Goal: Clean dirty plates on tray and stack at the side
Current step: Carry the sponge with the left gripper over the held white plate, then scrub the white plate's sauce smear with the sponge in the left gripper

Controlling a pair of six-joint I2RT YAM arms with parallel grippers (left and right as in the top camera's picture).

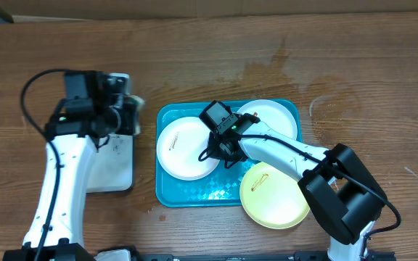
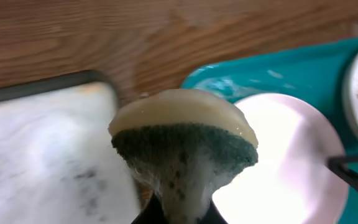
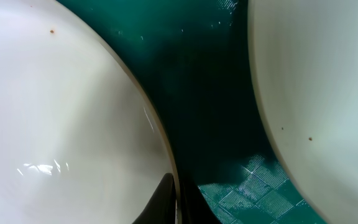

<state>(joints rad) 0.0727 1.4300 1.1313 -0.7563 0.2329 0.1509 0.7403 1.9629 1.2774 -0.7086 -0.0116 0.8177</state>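
Overhead: right gripper at a plate rim, left arm holding sponge

Overhead has the turquoise tray [image 1: 194, 192] mid-table with two plates inside it: left white plate [image 1: 183, 148] and rear white plate [image 1: 271, 117]. Yellow-green plate [image 1: 274, 197] overhangs the tray's near-right corner. Small brownish marks on the left white and yellow-green ones. Right gripper [image 1: 221, 147] sits at the left white plate's right edge. Right wrist view shows a dark fingertip [image 3: 163, 200] on that rim, can't tell if it's clamped. Left gripper [image 1: 127, 110] is squeezed tight on a sponge [image 2: 183, 140], green scrub layer visible, over the black-rimmed white tray [image 1: 115, 170] just beside the turquoise one
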